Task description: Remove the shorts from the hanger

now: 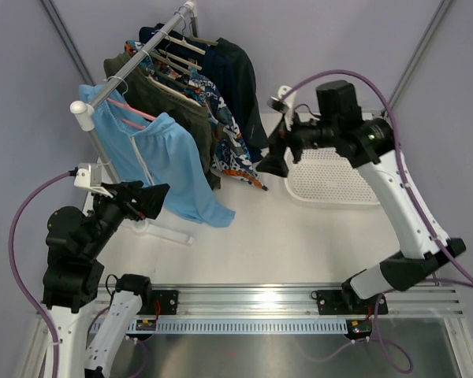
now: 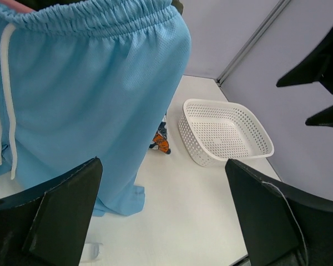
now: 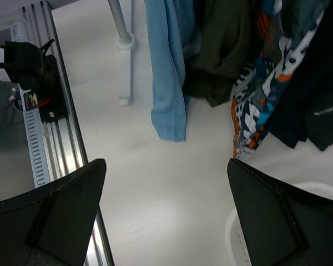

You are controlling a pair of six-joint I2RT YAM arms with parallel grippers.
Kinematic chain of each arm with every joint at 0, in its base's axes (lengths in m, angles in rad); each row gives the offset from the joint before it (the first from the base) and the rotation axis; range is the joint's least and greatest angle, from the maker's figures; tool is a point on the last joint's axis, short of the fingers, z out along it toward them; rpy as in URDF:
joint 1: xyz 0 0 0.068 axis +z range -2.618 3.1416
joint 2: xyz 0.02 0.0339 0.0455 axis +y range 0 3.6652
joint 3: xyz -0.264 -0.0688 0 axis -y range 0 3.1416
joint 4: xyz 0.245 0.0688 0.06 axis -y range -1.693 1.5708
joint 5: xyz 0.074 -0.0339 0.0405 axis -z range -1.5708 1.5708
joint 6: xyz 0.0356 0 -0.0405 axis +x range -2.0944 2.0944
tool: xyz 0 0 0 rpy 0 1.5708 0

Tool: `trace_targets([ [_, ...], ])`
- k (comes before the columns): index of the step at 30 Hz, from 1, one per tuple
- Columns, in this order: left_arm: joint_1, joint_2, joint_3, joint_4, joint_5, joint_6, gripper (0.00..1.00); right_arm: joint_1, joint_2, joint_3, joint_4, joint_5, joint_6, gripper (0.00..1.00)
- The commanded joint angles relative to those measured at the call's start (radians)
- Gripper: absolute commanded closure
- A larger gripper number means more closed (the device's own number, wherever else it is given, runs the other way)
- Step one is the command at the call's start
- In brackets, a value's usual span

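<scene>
Light blue shorts (image 1: pixel 162 161) with white drawstrings hang on a pink hanger (image 1: pixel 130 110) at the near end of the clothes rail (image 1: pixel 138 55). They fill the upper left of the left wrist view (image 2: pixel 83 83), and their hem shows in the right wrist view (image 3: pixel 169 83). My left gripper (image 1: pixel 154 198) is open and empty, just below and in front of the shorts. My right gripper (image 1: pixel 273 157) is open and empty, held high between the rack and the basket, right of the hanging clothes.
More garments hang behind on the rail: olive (image 1: pixel 169 98), patterned blue-orange (image 1: pixel 229 146) and dark navy (image 1: pixel 236 79). A white perforated basket (image 1: pixel 331 177) sits at the right. The rack's base post (image 3: pixel 122 39) stands on the table. An aluminium rail (image 1: pixel 284 303) runs along the near edge.
</scene>
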Motion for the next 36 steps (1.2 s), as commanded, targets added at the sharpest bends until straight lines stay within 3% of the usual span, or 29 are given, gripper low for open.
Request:
trace_targets([
  [1, 0.004, -0.013, 0.037, -0.082, -0.020, 0.009, 0.01, 0.135, 0.144, 0.200, 0.096, 0.125, 0.253, 0.00],
  [5, 0.004, -0.072, 0.034, -0.142, -0.058, 0.029, 0.01, 0.305, 0.322, 0.402, 0.177, 0.265, 0.414, 0.01],
  [8, 0.004, -0.116, 0.034, -0.177, -0.092, 0.039, 0.01, 0.365, 0.428, 0.534, 0.247, 0.363, 0.521, 0.01],
  [12, 0.004, -0.155, 0.042, -0.231, -0.138, 0.049, 0.01, 0.445, 0.550, 0.706, 0.293, 0.430, 0.544, 0.00],
  [18, 0.004, -0.173, 0.051, -0.282, -0.156, 0.050, 0.01, 0.466, 0.669, 0.806, 0.407, 0.524, 0.486, 0.03],
  [28, 0.004, -0.185, 0.051, -0.279, -0.176, 0.050, 0.01, 0.468, 0.731, 0.766, 0.498, 0.466, 0.455, 0.24],
  [29, 0.004, -0.184, 0.051, -0.279, -0.176, 0.050, 0.01, 0.473, 0.735, 0.764, 0.496, 0.451, 0.446, 0.30],
  [36, 0.004, -0.187, 0.065, -0.283, -0.173, 0.049, 0.01, 0.493, 0.768, 0.760, 0.505, 0.488, 0.442, 0.33],
])
